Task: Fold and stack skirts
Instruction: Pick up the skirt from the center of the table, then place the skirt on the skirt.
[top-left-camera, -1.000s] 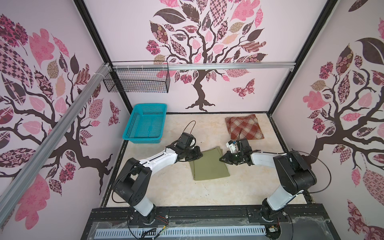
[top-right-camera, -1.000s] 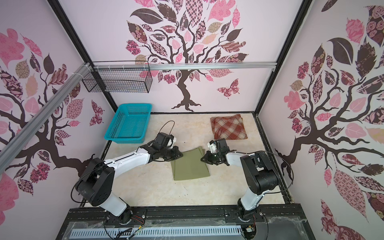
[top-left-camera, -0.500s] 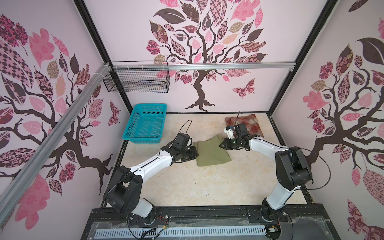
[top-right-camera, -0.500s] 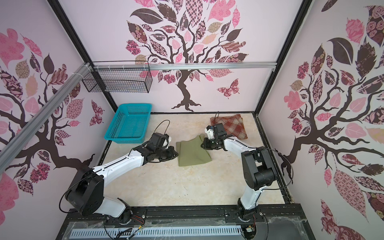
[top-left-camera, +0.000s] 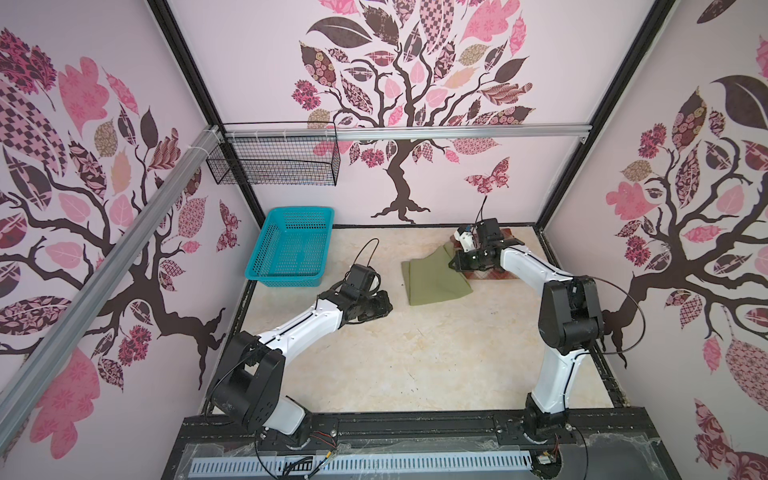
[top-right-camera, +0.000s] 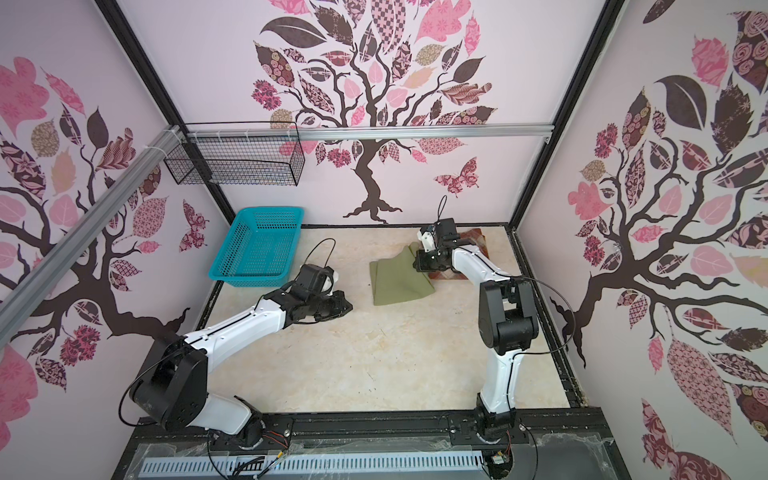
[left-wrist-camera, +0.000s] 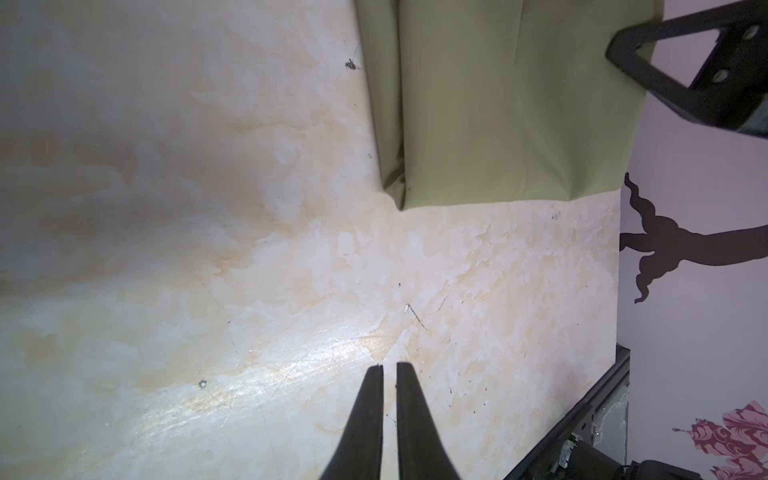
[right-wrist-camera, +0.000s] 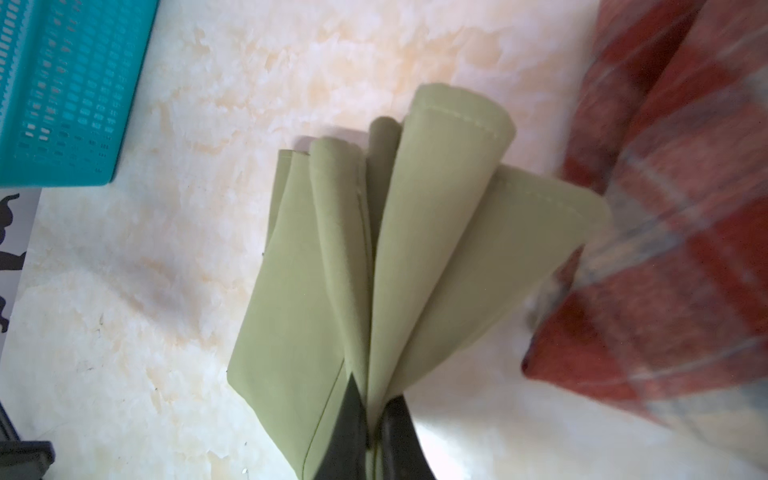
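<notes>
In both top views my left arm reaches low across the table (top-left-camera: 415, 353). The left gripper (top-left-camera: 384, 308) points toward the olive-green skirt (top-left-camera: 432, 280) but is apart from it. My right arm stretches to the far end, with the right gripper (top-right-camera: 417, 266) at that skirt's raised far edge, just beside the plaid skirt (top-left-camera: 494, 275). A turquoise basket (top-left-camera: 297, 211) stands far left, away from both arms.

From my left wrist, the left gripper (left-wrist-camera: 390, 368) shows its fingers nearly together and empty over bare table, the olive-green skirt (left-wrist-camera: 498, 104) lying ahead.

From my right wrist, the right gripper (right-wrist-camera: 374, 411) is clamped on a bunched edge of the olive-green skirt (right-wrist-camera: 415, 249), whose folds fan out. The plaid skirt (right-wrist-camera: 665, 249) is blurred alongside.
</notes>
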